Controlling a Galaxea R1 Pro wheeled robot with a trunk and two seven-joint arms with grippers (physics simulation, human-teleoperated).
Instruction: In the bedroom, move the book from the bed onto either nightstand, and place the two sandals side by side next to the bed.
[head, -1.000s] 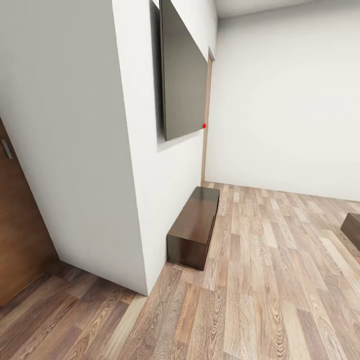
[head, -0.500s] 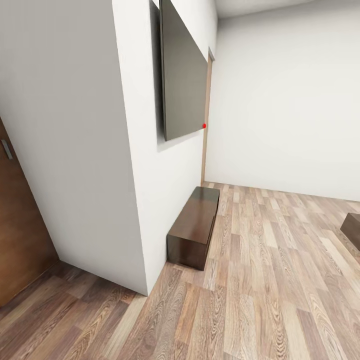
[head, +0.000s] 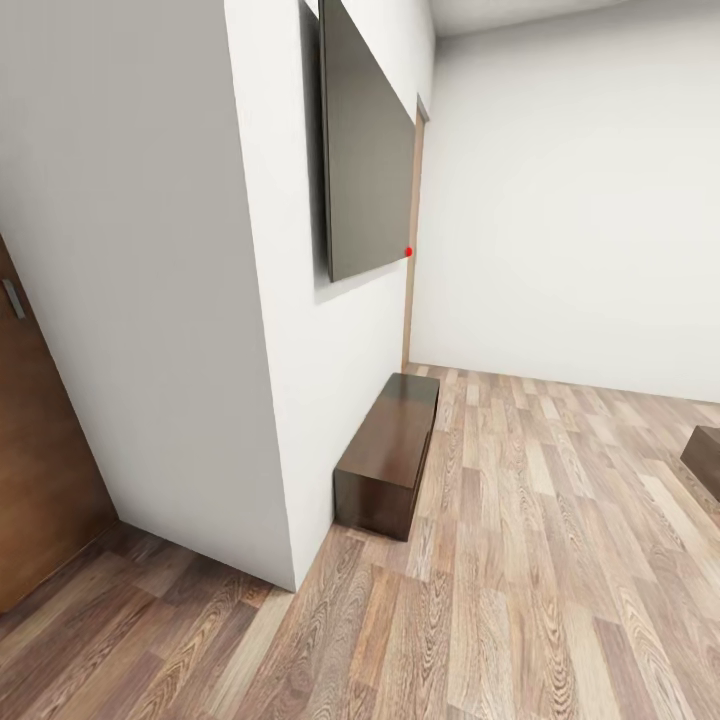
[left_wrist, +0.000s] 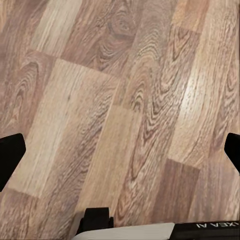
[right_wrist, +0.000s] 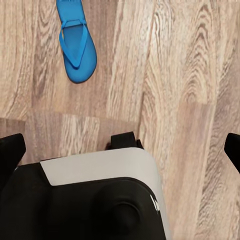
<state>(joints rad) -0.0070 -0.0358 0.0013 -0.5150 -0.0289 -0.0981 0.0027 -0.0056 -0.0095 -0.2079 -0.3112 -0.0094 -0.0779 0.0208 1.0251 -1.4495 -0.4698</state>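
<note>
Lying on floor: sandal

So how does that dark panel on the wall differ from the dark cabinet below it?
The panel hangs flat and thin on the white wall; the cabinet is a boxy block on the plank floor. The panel looks grey-black, the cabinet brown wood. Both are glossy.

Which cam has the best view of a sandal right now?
Right wrist view: one blue sandal lies flat on the wood-plank floor, sole and strap clear, ahead of the open right gripper. Head view covers walls, TV and a low cabinet; left wrist view looks at floor planks.
</note>
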